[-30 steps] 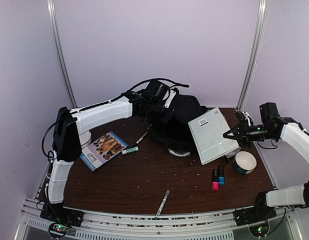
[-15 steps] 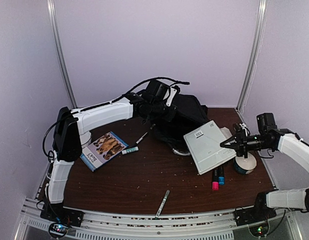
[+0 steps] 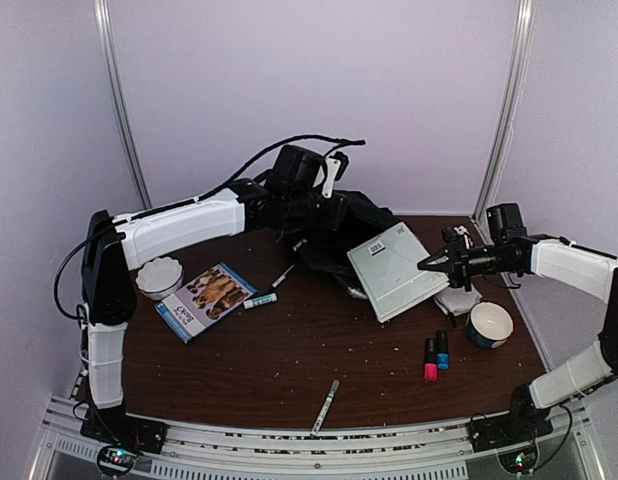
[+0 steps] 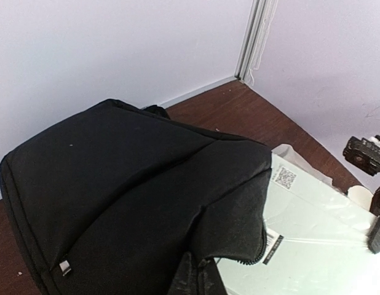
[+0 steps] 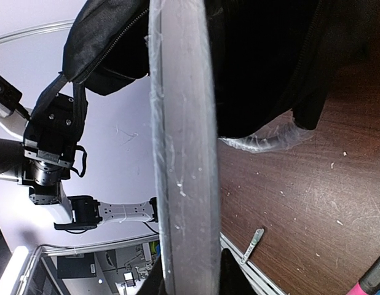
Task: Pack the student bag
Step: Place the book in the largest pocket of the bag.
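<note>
The black student bag (image 3: 351,225) lies at the back of the table. My left gripper (image 3: 324,212) is shut on its fabric and holds the flap up. In the left wrist view the bag (image 4: 128,184) fills the left and middle of the frame, with my gripper (image 4: 199,279) pinching cloth at the bottom edge. My right gripper (image 3: 431,265) is shut on a white plastic-wrapped book (image 3: 394,270) and holds it tilted, its far edge at the bag's opening. In the right wrist view I see the book (image 5: 184,153) edge-on between my fingers, with the bag (image 5: 264,61) behind it.
A blue book with dogs (image 3: 206,298) and a white bowl (image 3: 158,277) are on the left. A green-capped marker (image 3: 259,300) and a pen (image 3: 282,275) lie near them. A silver marker (image 3: 326,405) is near the front; pink (image 3: 430,358) and blue (image 3: 442,350) markers and a bowl are on the right.
My right gripper has carried the white book left and back toward the bag's opening. My left arm has lifted the bag's flap higher and swung, uncovering the white bowl.
</note>
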`<state>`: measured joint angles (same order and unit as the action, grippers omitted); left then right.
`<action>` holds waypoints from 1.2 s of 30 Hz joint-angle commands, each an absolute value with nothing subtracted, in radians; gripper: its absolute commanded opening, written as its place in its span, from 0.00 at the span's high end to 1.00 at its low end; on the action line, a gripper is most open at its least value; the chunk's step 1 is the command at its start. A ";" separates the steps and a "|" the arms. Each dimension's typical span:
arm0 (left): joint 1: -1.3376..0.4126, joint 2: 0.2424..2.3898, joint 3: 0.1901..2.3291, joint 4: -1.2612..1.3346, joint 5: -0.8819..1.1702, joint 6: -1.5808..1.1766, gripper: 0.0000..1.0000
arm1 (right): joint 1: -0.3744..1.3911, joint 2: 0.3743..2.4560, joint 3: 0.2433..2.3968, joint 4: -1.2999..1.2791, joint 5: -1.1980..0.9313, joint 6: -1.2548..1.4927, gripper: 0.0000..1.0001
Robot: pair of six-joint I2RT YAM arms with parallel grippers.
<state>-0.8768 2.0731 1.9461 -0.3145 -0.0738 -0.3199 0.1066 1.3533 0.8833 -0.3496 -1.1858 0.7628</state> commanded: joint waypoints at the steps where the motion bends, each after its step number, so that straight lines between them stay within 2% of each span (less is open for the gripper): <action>1: -0.902 1.967 1.925 -0.162 -0.051 -0.371 1.00 | 0.118 1.374 0.876 -0.100 -1.157 0.970 1.00; 8: -0.903 1.934 1.847 -0.147 -0.111 -0.375 1.00 | 0.224 1.384 0.831 0.185 -1.136 1.306 1.00; 15: -0.898 1.974 1.848 -0.140 -0.171 -0.391 1.00 | 0.247 1.250 0.717 -0.054 -1.117 1.169 1.00; 19: -0.894 1.978 1.851 -0.132 -0.179 -0.402 1.00 | 0.227 1.217 0.668 -0.068 -1.111 1.160 1.00; 23: -0.893 1.951 1.812 -0.085 -0.131 -0.396 1.00 | 0.227 1.265 0.666 0.158 -1.113 1.252 1.00; 28: -0.893 1.912 1.758 -0.051 -0.064 -0.373 1.00 | 0.245 1.354 0.762 0.187 -1.088 1.187 1.00; 36: -0.894 1.828 1.654 0.064 0.041 -0.355 1.00 | 0.291 1.489 0.808 0.541 -1.106 1.378 1.00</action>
<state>-0.8902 1.9224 1.6711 -0.1425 -0.0380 -0.3733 0.2646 1.4612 0.7422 0.2337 -1.0584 1.2999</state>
